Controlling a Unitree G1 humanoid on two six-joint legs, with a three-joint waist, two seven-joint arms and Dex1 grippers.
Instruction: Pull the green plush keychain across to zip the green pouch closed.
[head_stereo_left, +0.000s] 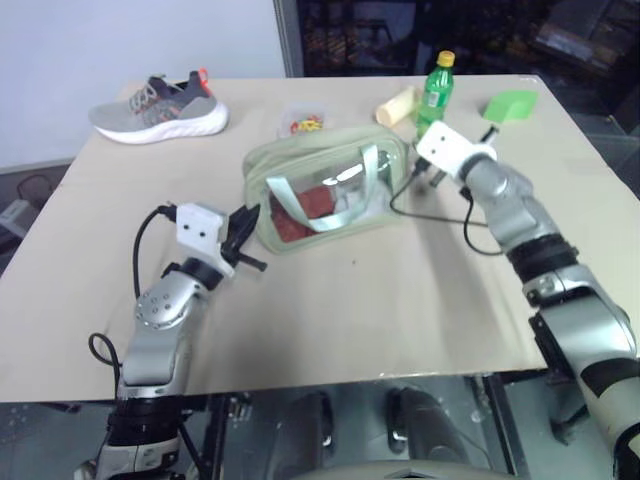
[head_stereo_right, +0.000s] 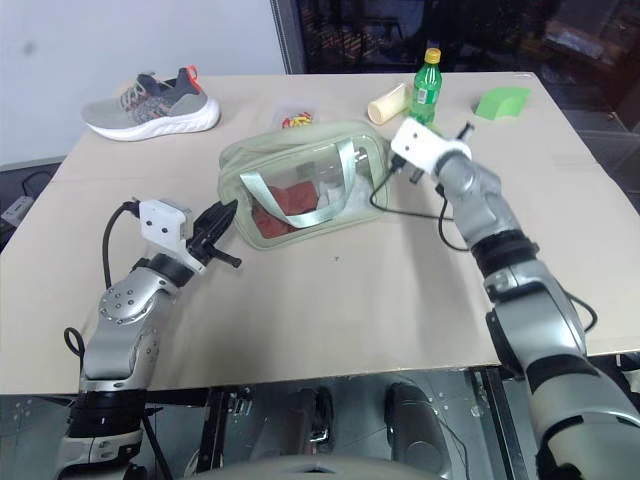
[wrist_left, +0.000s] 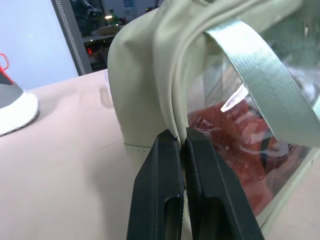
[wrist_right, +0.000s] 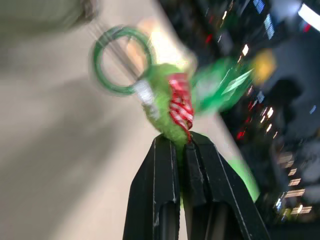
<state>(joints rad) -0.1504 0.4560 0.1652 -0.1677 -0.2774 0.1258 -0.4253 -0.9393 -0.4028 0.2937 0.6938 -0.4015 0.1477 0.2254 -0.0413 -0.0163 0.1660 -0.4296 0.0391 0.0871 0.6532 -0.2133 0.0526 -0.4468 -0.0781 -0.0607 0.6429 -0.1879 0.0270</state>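
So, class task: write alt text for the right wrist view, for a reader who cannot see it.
The right gripper, its two black fingers shut, pinches the green plush keychain, a fuzzy lime lump with a red striped patch. A green ring hangs off the keychain, over the tan table, with a dark, light-speckled background beyond.

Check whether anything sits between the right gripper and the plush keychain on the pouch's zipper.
Nothing visible does: the right gripper is already shut on the green plush keychain at the green pouch's right end, while the left gripper pinches the pouch's left end.
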